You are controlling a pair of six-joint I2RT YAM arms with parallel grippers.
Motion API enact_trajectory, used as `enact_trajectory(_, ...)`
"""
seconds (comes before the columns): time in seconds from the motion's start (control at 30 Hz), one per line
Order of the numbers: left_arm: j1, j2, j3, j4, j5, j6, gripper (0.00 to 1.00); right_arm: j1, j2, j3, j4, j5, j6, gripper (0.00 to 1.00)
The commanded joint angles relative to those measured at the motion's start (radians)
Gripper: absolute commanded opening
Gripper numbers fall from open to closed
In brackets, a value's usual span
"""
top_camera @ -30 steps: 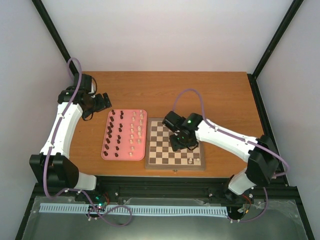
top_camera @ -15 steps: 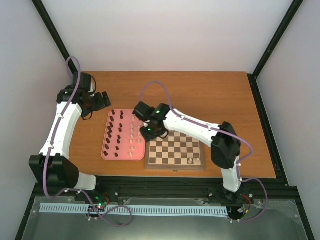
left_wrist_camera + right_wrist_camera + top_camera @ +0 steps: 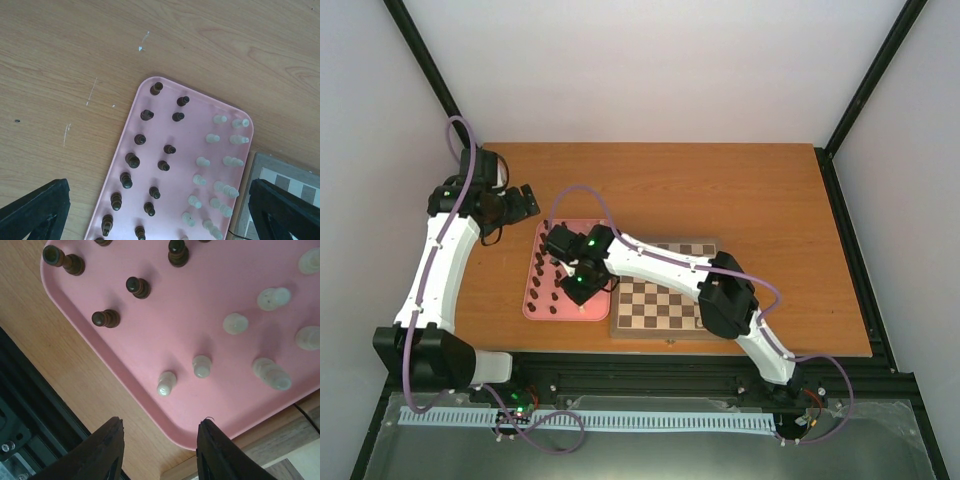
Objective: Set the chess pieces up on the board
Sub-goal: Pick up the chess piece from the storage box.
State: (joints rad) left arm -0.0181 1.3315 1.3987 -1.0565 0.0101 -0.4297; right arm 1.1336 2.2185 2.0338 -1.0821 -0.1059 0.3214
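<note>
The pink tray [image 3: 542,312] holds several dark brown chess pieces [image 3: 542,262] on its left half and cream pieces [image 3: 220,150] on its right half. The board [image 3: 660,300] lies just right of the tray, partly under my right arm. My right gripper [image 3: 578,287] is open and empty, low over the tray's near right corner. In the right wrist view it [image 3: 161,427] straddles the tray rim, just short of two cream pieces [image 3: 166,382]. My left gripper [image 3: 520,200] is open and empty, raised beyond the tray's far left corner. Its fingers [image 3: 35,210] frame the tray [image 3: 195,130].
The wooden table [image 3: 760,190] stretches right and behind the board. Black frame rails [image 3: 650,370] run along the near edge. The right arm's elbow [image 3: 725,300] hangs over the board's near right part. The board's rim shows in the left wrist view [image 3: 252,170].
My right gripper has swung left from over the board to the tray's near right corner. The left arm has shifted only slightly.
</note>
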Motion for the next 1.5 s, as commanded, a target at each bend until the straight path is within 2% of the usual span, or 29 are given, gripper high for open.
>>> enact_trajectory(0.0,-0.003,-0.032,-0.010,0.001,0.004,0.008,1.00,0.022,0.023,0.034,-0.036,-0.031,-0.023,0.41)
enact_trajectory(0.53,-0.003,-0.033,-0.021,0.006,0.004,0.007,1.00,0.046,0.108,0.038,-0.045,-0.026,-0.037,0.40)
enact_trajectory(0.83,-0.003,-0.023,-0.012,0.004,0.004,0.006,1.00,0.045,0.174,0.109,-0.054,-0.017,-0.050,0.39)
enact_trajectory(1.47,-0.003,0.008,0.006,0.007,0.006,0.006,1.00,0.009,0.197,0.126,-0.059,-0.022,-0.051,0.37)
